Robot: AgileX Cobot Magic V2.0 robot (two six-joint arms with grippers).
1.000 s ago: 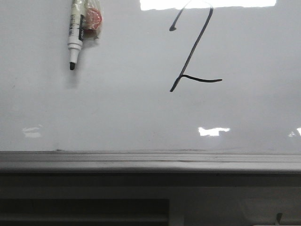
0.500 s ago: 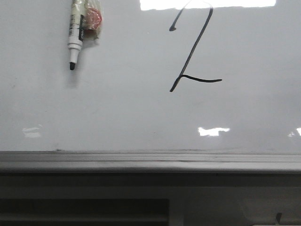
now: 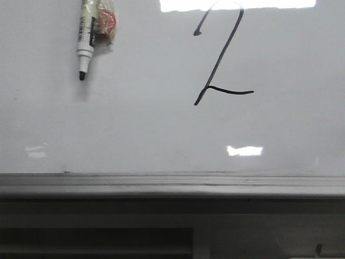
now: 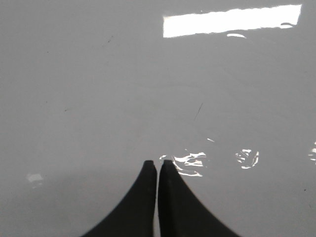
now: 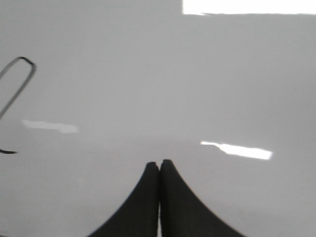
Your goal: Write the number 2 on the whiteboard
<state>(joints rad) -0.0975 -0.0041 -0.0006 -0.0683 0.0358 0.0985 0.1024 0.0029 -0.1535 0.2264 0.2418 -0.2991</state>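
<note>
The whiteboard (image 3: 135,124) fills the front view, and a black number 2 (image 3: 221,56) is drawn on its upper right part. Neither gripper shows in the front view. In the left wrist view my left gripper (image 4: 157,164) is shut with nothing in it, over bare whiteboard (image 4: 98,98). My right gripper (image 5: 159,164) is also shut and empty, above the whiteboard (image 5: 148,89). Part of the number 2 (image 5: 29,62) shows at the edge of the right wrist view, well off to the side of the fingers.
A black-tipped white marker (image 3: 85,40) lies on the board at the upper left. A red thing in clear wrap (image 3: 105,24) is beside it. A grey metal ledge (image 3: 172,183) runs along the board's lower edge.
A small light reflection at the board's right edge has faded. The marker and the drawn 2 have not moved.
</note>
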